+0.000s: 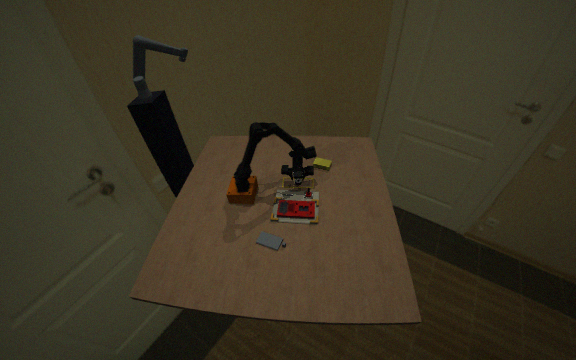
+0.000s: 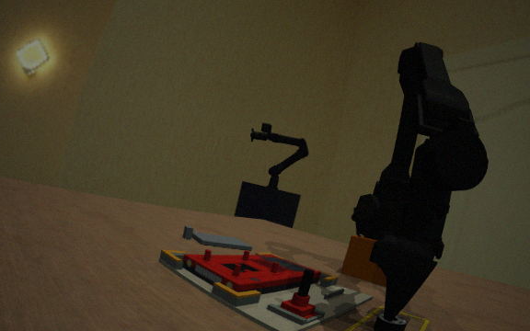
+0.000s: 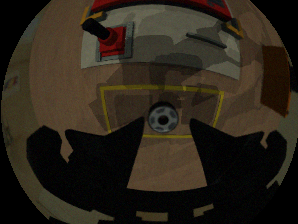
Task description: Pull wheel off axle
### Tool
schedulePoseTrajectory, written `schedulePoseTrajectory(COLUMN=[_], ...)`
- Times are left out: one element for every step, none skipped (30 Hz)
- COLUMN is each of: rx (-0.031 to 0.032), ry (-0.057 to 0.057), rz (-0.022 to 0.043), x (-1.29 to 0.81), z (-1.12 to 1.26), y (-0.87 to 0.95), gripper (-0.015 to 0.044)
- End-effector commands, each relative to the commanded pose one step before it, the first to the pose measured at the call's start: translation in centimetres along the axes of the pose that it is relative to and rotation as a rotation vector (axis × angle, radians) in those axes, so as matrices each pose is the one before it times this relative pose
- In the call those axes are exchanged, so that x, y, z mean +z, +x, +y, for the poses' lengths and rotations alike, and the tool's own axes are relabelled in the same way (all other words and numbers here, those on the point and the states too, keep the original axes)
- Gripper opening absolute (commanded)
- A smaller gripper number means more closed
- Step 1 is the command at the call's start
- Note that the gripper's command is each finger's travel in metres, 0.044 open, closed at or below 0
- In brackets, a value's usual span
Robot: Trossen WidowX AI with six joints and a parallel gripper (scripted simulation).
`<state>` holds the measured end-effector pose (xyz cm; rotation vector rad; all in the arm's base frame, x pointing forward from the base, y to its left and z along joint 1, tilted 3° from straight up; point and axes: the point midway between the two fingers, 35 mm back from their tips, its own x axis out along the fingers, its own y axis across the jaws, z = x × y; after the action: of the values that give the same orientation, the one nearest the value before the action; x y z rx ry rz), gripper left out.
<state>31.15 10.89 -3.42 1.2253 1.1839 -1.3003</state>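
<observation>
We find the grey plate (image 1: 270, 240) lying flat on the surface (image 1: 318, 280), in front of the white board and only slightly to its left. Next comes the orange base (image 1: 242, 190) of the arm. To its right sits the white board (image 3: 166, 32), bearing the red tray (image 2: 247, 271) and the upright axle (image 2: 305, 285) on its red foot; the axle stands bare.

Beyond the board edge lies the yellow-outlined area (image 3: 161, 111). The wheel (image 3: 161, 117) rests on the surface inside that outline, near its edge on the gripper's side, hub facing up.

The gripper (image 3: 161, 137) stands directly over the wheel, pointing down, with its jaws partly parted to either side of the wheel. Whether a finger touches the rim we cannot tell.

Farthest right, a yellow block (image 1: 322, 163) lies apart.
</observation>
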Motion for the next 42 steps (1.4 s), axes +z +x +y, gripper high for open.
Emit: schedulePoseTrajectory(rx=[0.01492,-0.00076,-0.00026,0.00000,0.00000,0.00934,-0.00074,-0.00124,-0.00151,-0.00152,-0.00153,-0.00155,-0.00155,-0.00156,-0.00157,-0.00130,-0.00078,-0.00026,0.00000,0.00000,0.00000,0.00000,0.00000,0.00000,0.00000,0.00000,0.00000,0.00000,0.00000,0.00000,0.00000,0.00000,0.00000,0.00000,0.00000,0.00000,0.00000,0.00000,0.00000,0.00000,0.00000,0.00000], ry=[0.0048,0.0006,0.0002,0.0000,0.0000,-0.0048,0.0002,0.0004,0.0005,0.0005,0.0005,0.0005,0.0005,0.0005,0.0005,0.0004,0.0002,0.0001,0.0000,0.0000,0.0000,0.0000,0.0000,0.0000,0.0000,0.0000,0.0000,0.0000,0.0000,0.0000,0.0000,0.0000,0.0000,0.0000,0.0000,0.0000,0.0000,0.0000,0.0000,0.0000,0.0000,0.0000], rz=[0.01081,0.00020,0.00006,0.00000,0.00000,-0.00074,-0.00008,-0.00013,-0.00017,-0.00017,-0.00018,-0.00018,-0.00019,-0.00019,-0.00020,-0.00016,-0.00010,-0.00003,0.00000,0.00000,0.00000,0.00000,0.00000,0.00000,0.00000,0.00000,0.00000,0.00000,0.00000,0.00000,0.00000,0.00000,0.00000,0.00000,0.00000,0.00000,0.00000,0.00000,0.00000,0.00000,0.00000,0.00000], x=[-0.139,0.021,0.008,0.000,0.000,0.009,0.164,0.278,0.344,0.351,0.357,0.363,0.368,0.373,0.377,0.313,0.189,0.063,0.000,0.000,0.000,0.000,0.000,0.000,0.000,0.000,0.000,0.000,0.000,0.000,0.000,0.000,0.000,0.000,0.000,0.000,0.000,0.000,0.000,0.000,0.000,0.000], z=[0.333,-0.046,-0.019,0.000,0.000,0.103,-0.376,-0.636,-0.787,-0.804,-0.819,-0.833,-0.845,-0.855,-0.864,-0.718,-0.433,-0.145,0.000,0.000,0.000,0.000,0.000,0.000,0.000,0.000,0.000,0.000,0.000,0.000,0.000,0.000,0.000,0.000,0.000,0.000,0.000,0.000,0.000,0.000,0.000,0.000], y=[-3.753,-0.656,-0.222,0.000,0.000,0.791,-0.358,-0.576,-0.663,-0.623,-0.584,-0.543,-0.503,-0.462,-0.421,-0.316,-0.176,-0.056,0.000,0.000,0.000,0.000,0.000,0.000,0.000,0.000,0.000,0.000,0.000,0.000,0.000,0.000,0.000,0.000,0.000,0.000,0.000,0.000,0.000,0.000,0.000,0.000], gripper=[0.0300,0.0300,0.0300,0.0300,0.0300,0.0326,0.0352,0.0379,0.0405,0.0431,0.0440,0.0440,0.0440,0.0440,0.0440,0.0440,0.0440,0.0440,0.0440,0.0440,0.0440,0.0440,0.0440,0.0440,0.0440,0.0440,0.0440,0.0440,0.0440,0.0440,0.0440,0.0440,0.0440,0.0440,0.0440,0.0440,0.0440,0.0440,0.0440,0.0440,0.0440,0.0440])
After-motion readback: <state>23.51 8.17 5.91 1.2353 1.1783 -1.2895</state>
